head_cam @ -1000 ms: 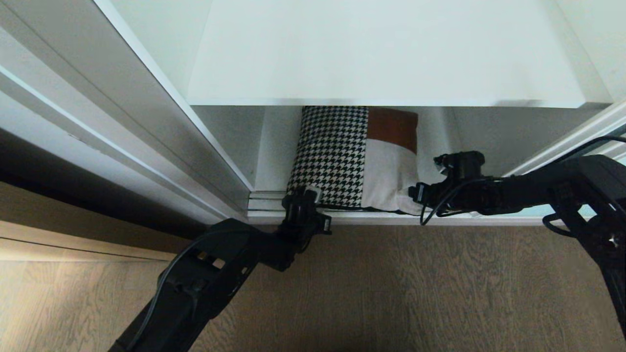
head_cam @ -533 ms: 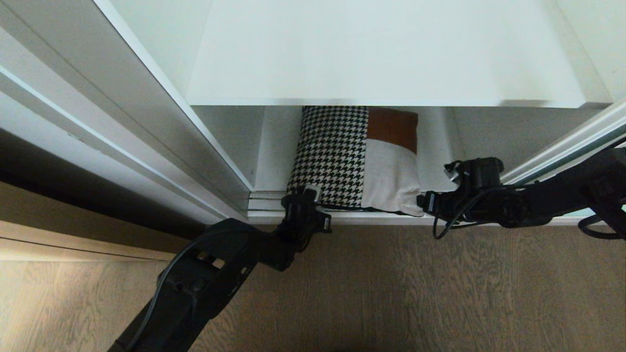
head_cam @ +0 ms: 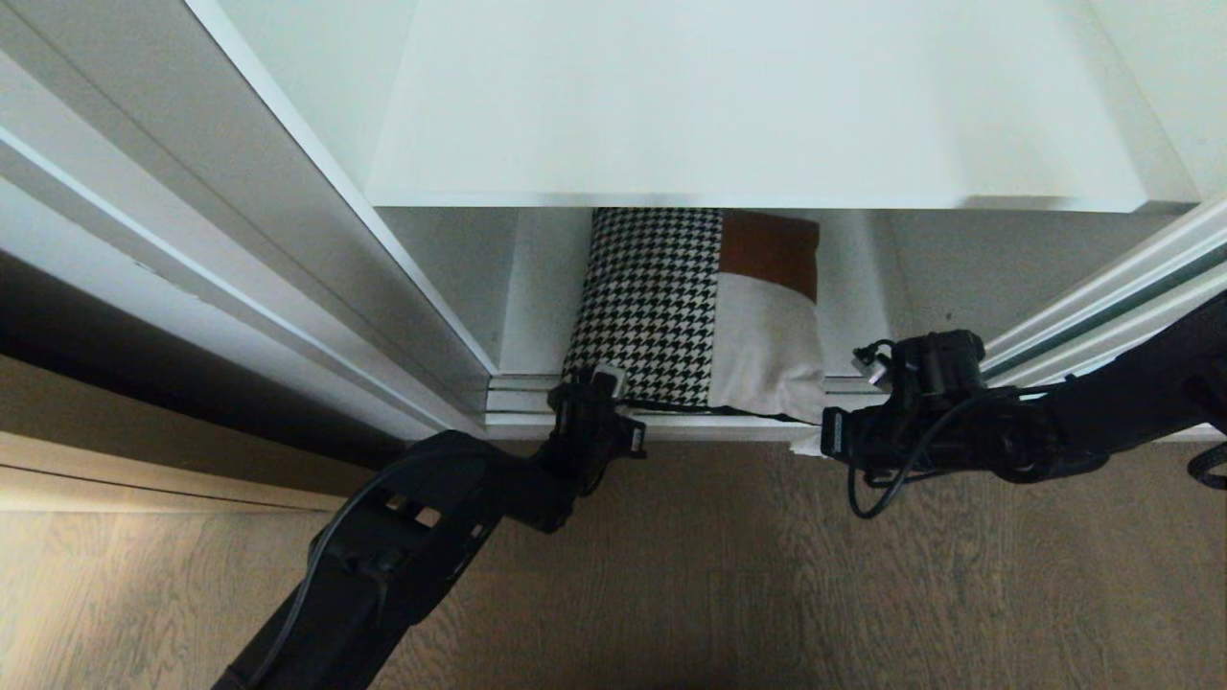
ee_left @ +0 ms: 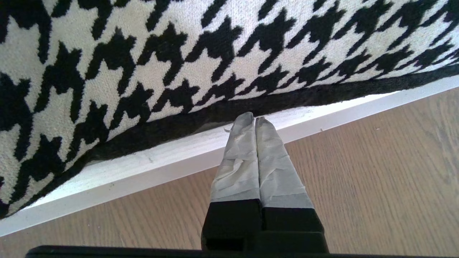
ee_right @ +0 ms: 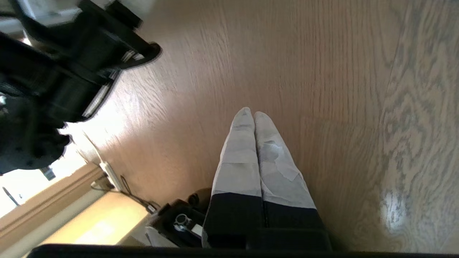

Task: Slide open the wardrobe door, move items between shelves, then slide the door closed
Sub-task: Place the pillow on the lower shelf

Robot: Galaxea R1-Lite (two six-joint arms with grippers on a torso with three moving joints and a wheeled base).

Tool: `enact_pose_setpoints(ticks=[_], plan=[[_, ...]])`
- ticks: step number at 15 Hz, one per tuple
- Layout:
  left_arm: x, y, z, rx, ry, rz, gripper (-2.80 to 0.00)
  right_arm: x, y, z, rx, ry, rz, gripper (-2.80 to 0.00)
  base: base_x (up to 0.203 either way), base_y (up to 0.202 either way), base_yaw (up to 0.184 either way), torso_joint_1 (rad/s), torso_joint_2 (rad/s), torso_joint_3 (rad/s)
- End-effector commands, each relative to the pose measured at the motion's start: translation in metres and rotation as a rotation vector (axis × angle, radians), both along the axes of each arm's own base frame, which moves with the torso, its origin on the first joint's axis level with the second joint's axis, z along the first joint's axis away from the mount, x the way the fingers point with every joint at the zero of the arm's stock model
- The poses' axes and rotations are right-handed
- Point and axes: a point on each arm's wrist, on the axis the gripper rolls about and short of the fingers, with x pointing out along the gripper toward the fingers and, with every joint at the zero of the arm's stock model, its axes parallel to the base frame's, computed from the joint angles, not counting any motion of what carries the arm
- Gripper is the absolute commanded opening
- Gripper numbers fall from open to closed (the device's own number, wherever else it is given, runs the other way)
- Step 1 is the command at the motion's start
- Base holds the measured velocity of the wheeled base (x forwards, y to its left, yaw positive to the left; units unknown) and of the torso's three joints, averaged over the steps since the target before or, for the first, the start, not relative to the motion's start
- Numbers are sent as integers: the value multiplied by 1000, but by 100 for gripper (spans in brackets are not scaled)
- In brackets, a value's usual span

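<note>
The houndstooth cushion (head_cam: 695,311) stands on the bottom shelf (head_cam: 537,316), under the upper shelf (head_cam: 757,105). The left pincer (ee_left: 254,122), fully closed and holding nothing, points at its lower seam. The right pincer (ee_right: 254,116), also closed and empty, hangs over the floor (head_cam: 767,575). Risk: one closed pincer may merely shove the soft cushion deeper.

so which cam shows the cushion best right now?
Head view: the cushion shows whole enough to read, houndstooth half, rust-brown and cream patches, standing on the lower shelf under the upper shelf. Left wrist view shows only its houndstooth edge up close. Right wrist view shows none of it.
</note>
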Motion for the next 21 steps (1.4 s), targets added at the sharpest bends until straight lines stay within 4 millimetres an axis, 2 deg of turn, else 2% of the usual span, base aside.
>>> enact_pose_setpoints(ticks=[1,6,11,14,19,21], plan=[[0,0,-1,-2,0,2,-280,8,5,-22,-7,47,8,-280,0,0,0,0,0,0],[1,0,3,-22,-42,5,-280,43,16,-59,-28,66,-3,-280,0,0,0,0,0,0],[2,2,7,-38,-57,12,-280,74,26,-80,-73,38,-58,-280,0,0,0,0,0,0],[3,4,8,-39,-58,14,-280,88,30,-85,-75,35,-65,-280,0,0,0,0,0,0],[5,9,4,-33,-47,24,-280,128,40,-84,-117,-127,-183,-280,0,0,0,0,0,0],[5,9,3,-34,-50,26,-280,131,42,-83,-145,-175,-182,-280,0,0,0,0,0,0]])
